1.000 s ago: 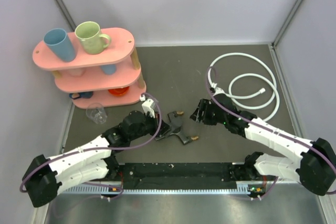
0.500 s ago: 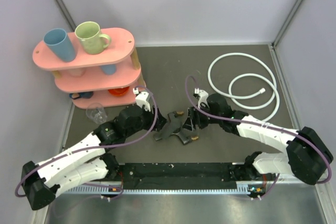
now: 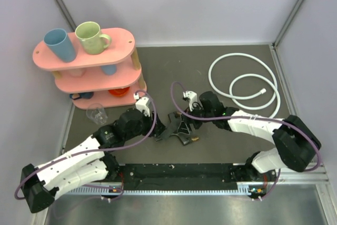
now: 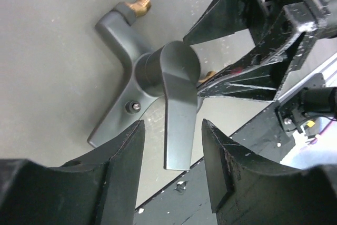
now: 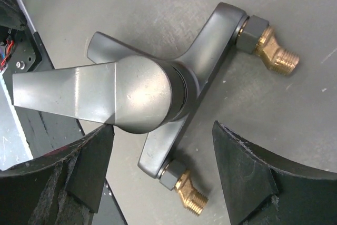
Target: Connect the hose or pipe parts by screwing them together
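Tap fitting [image 3: 179,128], black and Y-shaped with two brass threaded ends [image 5: 274,51], lies flat on the grey table [image 3: 174,72] near its middle, between the two arms. Its lever [image 4: 178,72] points toward the left gripper [image 4: 171,130], whose jaws stand apart on either side of the lever's tip with a gap showing on both sides. The right gripper [image 5: 163,135] hangs over the fitting's body from the other side, jaws spread wide and gripping nothing. The white hose [image 3: 242,55] lies coiled in loops at the table's far right, well apart from the fitting.
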